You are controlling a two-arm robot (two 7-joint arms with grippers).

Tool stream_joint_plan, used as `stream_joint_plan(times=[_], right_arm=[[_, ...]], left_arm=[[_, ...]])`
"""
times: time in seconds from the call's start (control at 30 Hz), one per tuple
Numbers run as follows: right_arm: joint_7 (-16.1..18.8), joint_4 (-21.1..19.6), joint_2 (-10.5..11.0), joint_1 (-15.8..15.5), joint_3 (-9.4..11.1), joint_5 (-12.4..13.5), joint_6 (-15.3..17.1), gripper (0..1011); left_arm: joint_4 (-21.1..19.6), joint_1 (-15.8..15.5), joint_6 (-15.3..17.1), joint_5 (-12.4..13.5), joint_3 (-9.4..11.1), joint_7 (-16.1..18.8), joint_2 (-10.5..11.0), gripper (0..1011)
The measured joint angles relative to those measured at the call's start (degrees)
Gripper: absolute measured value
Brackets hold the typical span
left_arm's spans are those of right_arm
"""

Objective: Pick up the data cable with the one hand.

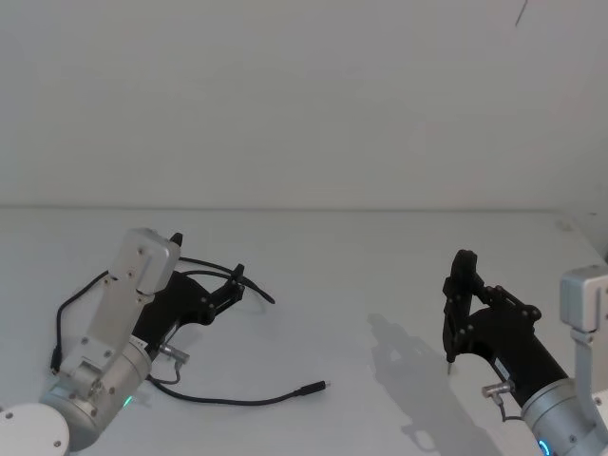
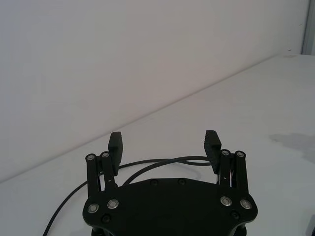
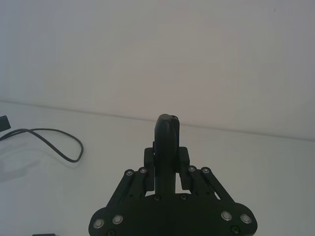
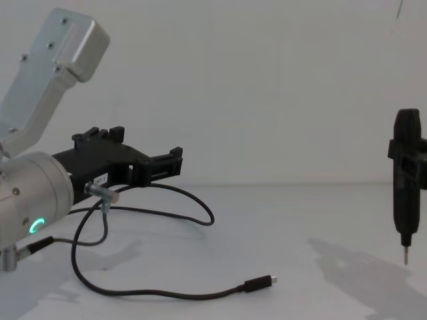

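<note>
- Cable and setting: the data cable lies loose on the bench. It loops through the lower left of the head view and ends in its plug near the bottom centre.
- The left claw is released, its fingers spread wide. An arc of the cord runs across the gap just beyond them; I cannot tell whether it touches them.
- At the left of the chest view this claw hangs roughly level above the bench, with the cable's upper loop just below its tips.
- To grasp well, I judge the tips should dip until the arc sits squarely between the pads, and only then clench. A thin cord is likely to slip out of a high or skewed pinch.
- Keep to the long cord, not the short wire with the silver connector by the wrist.
- The right claw, at the lower right of the head view, is clenched on a pen-shaped tool, well apart from the cable.
- No tray or box holds the cable; it rests on the bare bench.
</note>
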Motion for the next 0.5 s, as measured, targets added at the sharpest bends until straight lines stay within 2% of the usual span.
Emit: stream_joint_plan(times=[0.5], right_arm=[[0.0, 0.0, 0.0, 0.0, 0.0, 0.0, 0.0, 279]], left_arm=[[0.0, 0.0, 0.0, 0.0, 0.0, 0.0, 0.0, 1001]])
